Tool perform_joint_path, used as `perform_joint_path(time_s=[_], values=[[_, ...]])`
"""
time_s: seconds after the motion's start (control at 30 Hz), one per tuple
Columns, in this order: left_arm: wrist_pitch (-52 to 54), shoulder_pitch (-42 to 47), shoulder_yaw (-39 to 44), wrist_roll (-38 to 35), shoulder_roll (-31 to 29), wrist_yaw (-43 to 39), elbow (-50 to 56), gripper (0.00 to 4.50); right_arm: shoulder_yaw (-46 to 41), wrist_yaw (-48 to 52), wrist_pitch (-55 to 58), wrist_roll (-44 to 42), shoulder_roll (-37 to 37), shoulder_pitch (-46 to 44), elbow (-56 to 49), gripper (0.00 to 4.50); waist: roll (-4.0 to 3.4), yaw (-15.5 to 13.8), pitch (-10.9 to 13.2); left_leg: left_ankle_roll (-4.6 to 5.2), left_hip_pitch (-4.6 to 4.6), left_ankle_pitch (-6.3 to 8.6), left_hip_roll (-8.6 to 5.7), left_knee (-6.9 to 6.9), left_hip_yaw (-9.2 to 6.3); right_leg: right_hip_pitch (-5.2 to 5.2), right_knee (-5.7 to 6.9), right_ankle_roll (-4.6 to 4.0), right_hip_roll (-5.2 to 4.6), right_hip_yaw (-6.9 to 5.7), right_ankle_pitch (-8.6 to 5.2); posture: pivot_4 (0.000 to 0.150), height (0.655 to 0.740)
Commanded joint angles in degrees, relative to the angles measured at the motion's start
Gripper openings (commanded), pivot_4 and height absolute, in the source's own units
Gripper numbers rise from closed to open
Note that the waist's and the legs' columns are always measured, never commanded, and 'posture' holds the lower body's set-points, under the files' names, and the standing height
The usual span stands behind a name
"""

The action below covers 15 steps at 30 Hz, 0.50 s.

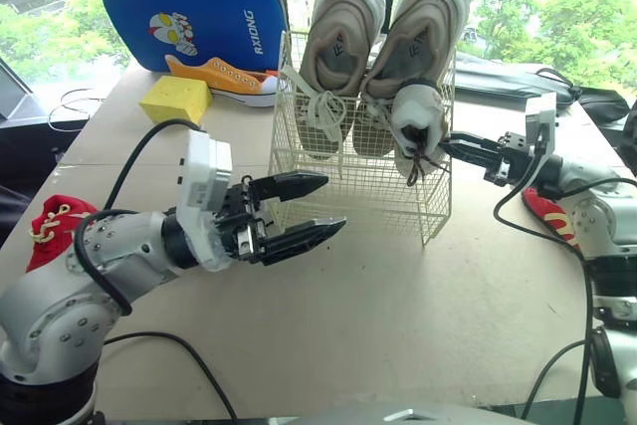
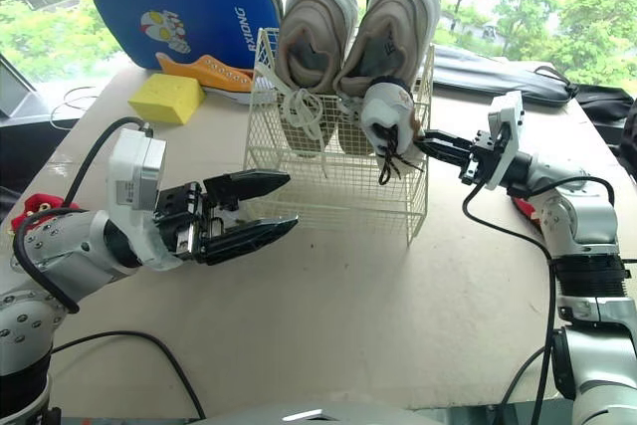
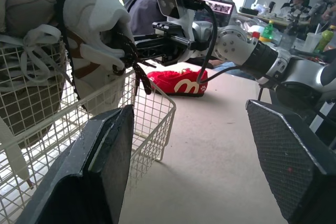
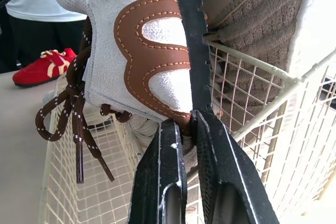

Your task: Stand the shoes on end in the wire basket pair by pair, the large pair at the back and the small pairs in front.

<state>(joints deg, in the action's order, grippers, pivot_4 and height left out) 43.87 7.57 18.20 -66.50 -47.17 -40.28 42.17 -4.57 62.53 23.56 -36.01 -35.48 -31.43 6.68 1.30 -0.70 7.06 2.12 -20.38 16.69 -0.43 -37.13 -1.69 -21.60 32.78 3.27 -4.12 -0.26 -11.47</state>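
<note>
Two large shoes stand behind; our right pincer, clamped on a small shoe, must lower it into the wire basket's front; left pincer gapes empty.

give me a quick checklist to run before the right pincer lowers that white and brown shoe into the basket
1. Right pincer shut on the small white shoe with a brown patch: ok.
2. Large beige pair standing on end at the back of the white wire basket: ok.
3. Front of the basket under the shoe free: ok.
4. Brown laces tucked in: not ok, they dangle loose near the wires and may snag.
5. Left pincer open and apart from the basket: ok.
6. Shoe fully inside the rim: cannot tell.
</note>
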Motion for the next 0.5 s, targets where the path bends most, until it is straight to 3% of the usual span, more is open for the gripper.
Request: perform_joint_path(time_s=[0.03,0.13,0.27,0.3,0.5], values=[[-1.1,-0.8,2.4,-0.5,-1.7,-0.5,0.8,3.79,-0.9,-1.1,1.3,1.2,-1.2,-0.4,-1.6,0.33,0.00,0.0,0.0,0.00,0.00,0.00,0.01,0.00,0.00,0.00,0.00,0.00,0.00,0.00,0.00,0.150,0.7400],[-1.1,-1.3,3.1,-0.8,-2.5,-0.4,0.5,3.81,0.2,-0.9,0.3,3.4,-2.1,0.8,-3.3,1.34,-0.01,0.0,0.0,0.01,0.00,0.01,0.01,0.01,0.01,-0.01,0.00,0.00,-0.01,0.00,0.00,0.150,0.7400],[-0.8,-1.9,3.4,-0.6,-3.5,0.3,1.0,3.81,-0.9,-3.0,0.6,4.3,-2.5,2.3,-5.3,3.32,0.02,0.0,0.0,0.01,0.04,0.01,0.01,0.00,0.04,0.02,0.00,0.01,-0.02,0.00,0.00,0.150,0.7400],[-0.7,-2.1,3.7,-1.2,-3.7,0.8,1.2,3.81,-1.3,-3.0,0.7,4.3,-3.0,3.0,-6.2,3.62,0.02,0.0,0.0,0.01,0.04,0.01,0.01,0.00,0.05,0.02,0.00,0.01,-0.02,0.01,0.00,0.150,0.7400],[-0.8,-4.1,5.1,-2.0,-4.2,3.4,2.5,3.81,-5.2,-5.9,0.4,4.0,-5.1,6.5,-11.4,3.62,0.01,-0.1,0.0,0.01,0.03,0.01,0.02,0.01,0.05,0.01,0.00,0.00,-0.04,0.03,0.00,0.150,0.7400]])
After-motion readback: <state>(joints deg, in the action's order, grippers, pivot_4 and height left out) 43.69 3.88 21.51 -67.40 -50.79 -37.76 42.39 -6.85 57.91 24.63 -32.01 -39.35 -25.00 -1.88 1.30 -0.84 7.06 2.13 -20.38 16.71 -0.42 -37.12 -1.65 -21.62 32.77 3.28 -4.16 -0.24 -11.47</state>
